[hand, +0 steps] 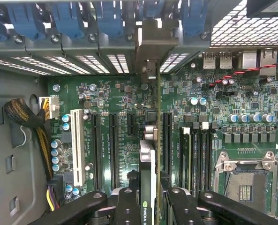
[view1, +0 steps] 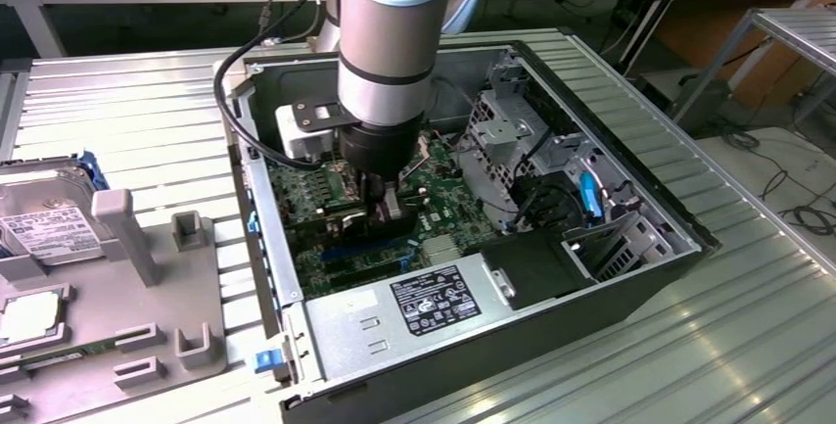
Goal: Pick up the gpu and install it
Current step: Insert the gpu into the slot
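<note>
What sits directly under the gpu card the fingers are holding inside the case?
The green motherboard with its long black slots lies under the thin black-faced gpu card. The card's own edge covers whichever slot it meets.

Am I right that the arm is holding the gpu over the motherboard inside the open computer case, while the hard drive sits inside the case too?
Not quite. The hard drive sits outside the computer case, on the holder at the exterior view's left. The gripper does hold the gpu over the motherboard.

Green logo on the gpu (hand: 147,187); power supply label (view1: 434,301) print illegible.
</note>
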You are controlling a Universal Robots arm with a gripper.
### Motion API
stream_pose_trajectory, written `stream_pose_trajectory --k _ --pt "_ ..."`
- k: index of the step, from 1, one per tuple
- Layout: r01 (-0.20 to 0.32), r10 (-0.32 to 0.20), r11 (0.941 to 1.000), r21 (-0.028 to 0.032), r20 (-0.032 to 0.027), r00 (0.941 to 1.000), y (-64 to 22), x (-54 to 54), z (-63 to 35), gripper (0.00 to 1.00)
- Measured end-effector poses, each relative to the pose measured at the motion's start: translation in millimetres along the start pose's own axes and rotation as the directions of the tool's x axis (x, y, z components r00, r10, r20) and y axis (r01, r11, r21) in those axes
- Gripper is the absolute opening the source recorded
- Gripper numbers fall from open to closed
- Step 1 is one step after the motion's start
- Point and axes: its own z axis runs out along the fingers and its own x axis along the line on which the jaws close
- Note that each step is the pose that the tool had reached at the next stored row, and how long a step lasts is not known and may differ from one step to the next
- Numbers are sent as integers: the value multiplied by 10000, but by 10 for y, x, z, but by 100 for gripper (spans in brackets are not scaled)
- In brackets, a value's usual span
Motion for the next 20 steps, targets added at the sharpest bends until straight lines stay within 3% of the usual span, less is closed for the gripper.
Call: stream_pose_trajectory --k 20 --pt "1 -1 10000 0 -2 10000 -2 7 46 27"
